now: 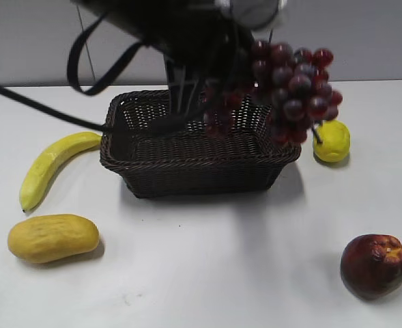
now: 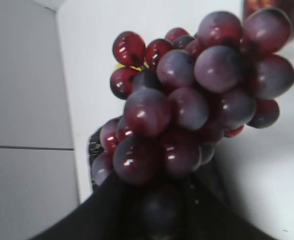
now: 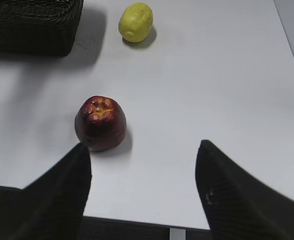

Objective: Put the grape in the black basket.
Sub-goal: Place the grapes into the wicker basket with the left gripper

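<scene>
Grape [image 1: 293, 89], glossy dark red-purple bunch: hangs above right rim of black woven wicker basket [image 1: 187, 171], pinched in left gripper [image 2: 156, 205] jaws. Likely light, floppy, berries slippery; hold at stem end. Right gripper [image 3: 143, 175] jaws spread, empty, above white bench [image 3: 211, 90].

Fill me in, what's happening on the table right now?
The left arm holds the grapes in the air above the right end of the black basket; they are not inside yet. Its gripper is at the top of the bunch. The right gripper is open and idle over the table near the dark red fruit. A banana, a yellow oblong fruit and a small yellow fruit lie around the basket.
</scene>
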